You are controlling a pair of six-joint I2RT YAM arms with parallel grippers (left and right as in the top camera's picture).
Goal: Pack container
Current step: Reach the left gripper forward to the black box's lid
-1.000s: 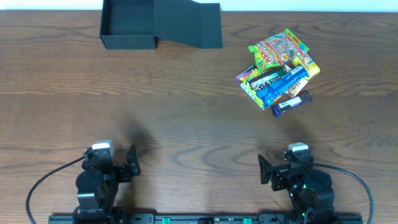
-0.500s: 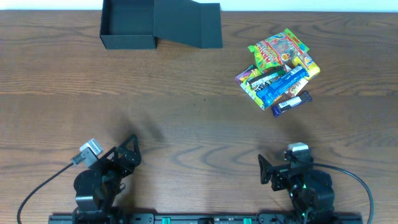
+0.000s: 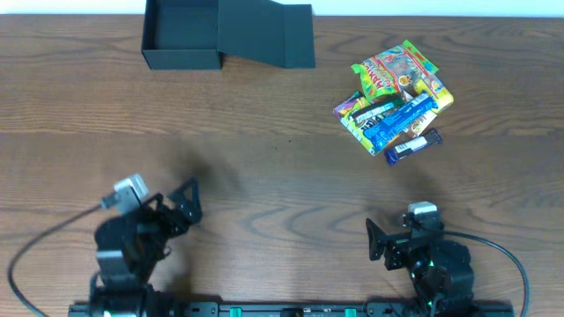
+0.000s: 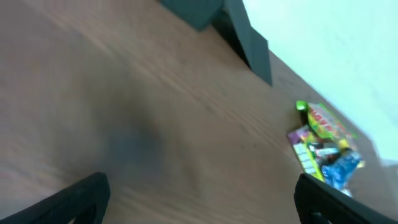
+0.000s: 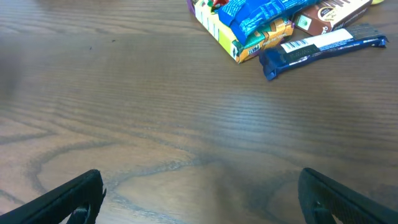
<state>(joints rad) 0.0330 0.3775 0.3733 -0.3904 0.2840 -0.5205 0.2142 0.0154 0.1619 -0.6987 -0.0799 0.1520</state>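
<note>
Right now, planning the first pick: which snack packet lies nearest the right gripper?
The dark navy bar with the white barcode label: it lies on the side toward the right gripper; the bright blue packet and others lie behind it.

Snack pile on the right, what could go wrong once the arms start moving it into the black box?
The snack pile is a heap of overlapping packets, so a grab may drag neighbours, and the dark blue bar at its near edge could get pushed away. The container sits at the far edge with its lid flap lying toward the pile; a short drop might land on the flap.
</note>
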